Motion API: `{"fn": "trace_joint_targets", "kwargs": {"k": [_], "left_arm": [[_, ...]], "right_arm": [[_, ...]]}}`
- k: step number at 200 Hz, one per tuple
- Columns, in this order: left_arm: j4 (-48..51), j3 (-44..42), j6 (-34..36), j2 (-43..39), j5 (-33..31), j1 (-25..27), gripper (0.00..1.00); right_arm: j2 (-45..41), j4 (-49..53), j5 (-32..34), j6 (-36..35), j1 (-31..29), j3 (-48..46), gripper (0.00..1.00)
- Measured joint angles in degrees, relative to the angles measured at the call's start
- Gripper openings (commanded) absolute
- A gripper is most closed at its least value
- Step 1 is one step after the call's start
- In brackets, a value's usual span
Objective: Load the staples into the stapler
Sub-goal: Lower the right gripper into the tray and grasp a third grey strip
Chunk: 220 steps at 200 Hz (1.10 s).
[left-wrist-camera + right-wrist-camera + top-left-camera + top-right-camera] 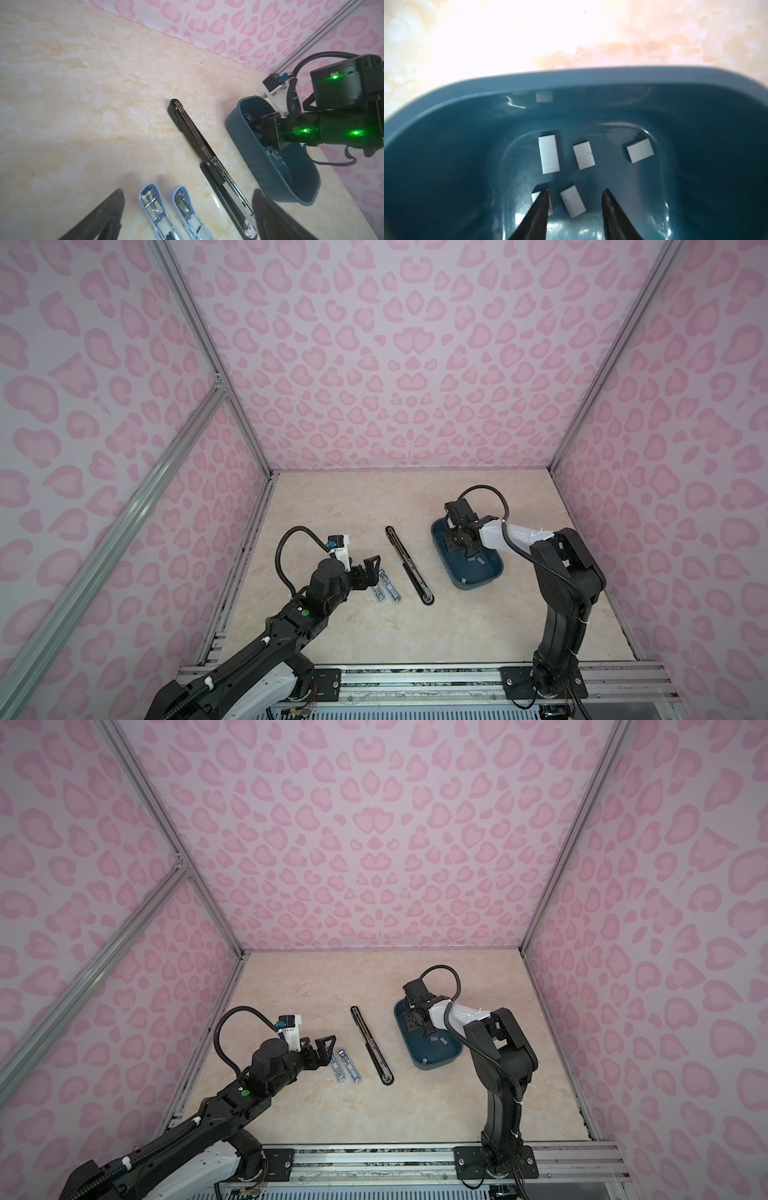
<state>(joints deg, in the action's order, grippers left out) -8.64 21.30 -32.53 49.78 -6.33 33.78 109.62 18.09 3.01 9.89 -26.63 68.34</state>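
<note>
Two small light-blue staplers [152,207] [185,207] lie opened side by side on the table, insides up. A long black stapler [199,141] lies unfolded flat beside them [409,564]. My left gripper [188,191] hovers over the light-blue pair [384,587], jaws wide open and empty. Several grey staples strips [549,153] [584,155] [640,153] lie on the floor of a dark blue tray [571,79]. My right gripper [576,190] reaches down into that tray, open, with one strip [572,204] lying loose between its fingers. Another strip [534,196] is partly hidden behind one finger.
The blue tray [494,574] stands right of the black stapler, towards the right wall. Pink patterned walls close in the table on three sides, and an aluminium rail [415,676] runs along the front edge. The right arm [311,128] leans over the tray.
</note>
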Motion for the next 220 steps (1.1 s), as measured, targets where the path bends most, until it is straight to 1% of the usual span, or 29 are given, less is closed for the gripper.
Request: {"fn": "trace_joint_targets", "kwargs": {"k": [31,111,176,220], "left_arm": [[0.11,0.02,0.0,0.87,-0.22,0.0,0.97],[0.44,0.13,0.02,1.42,-0.98,0.04,0.97],[0.46,0.17,0.0,1.49,-0.98,0.04,0.97],[0.5,0.42,0.0,1.9,-0.98,0.04,0.97]], "right_arm": [[1.09,0.07,1.36,0.02,-0.22,1.25,0.36],[0.7,1.05,2.97,0.5,-0.22,0.24,0.34],[0.72,1.14,3.43,1.09,0.04,0.24,0.25],[0.79,1.2,3.39,1.57,0.5,0.24,0.22]]}}
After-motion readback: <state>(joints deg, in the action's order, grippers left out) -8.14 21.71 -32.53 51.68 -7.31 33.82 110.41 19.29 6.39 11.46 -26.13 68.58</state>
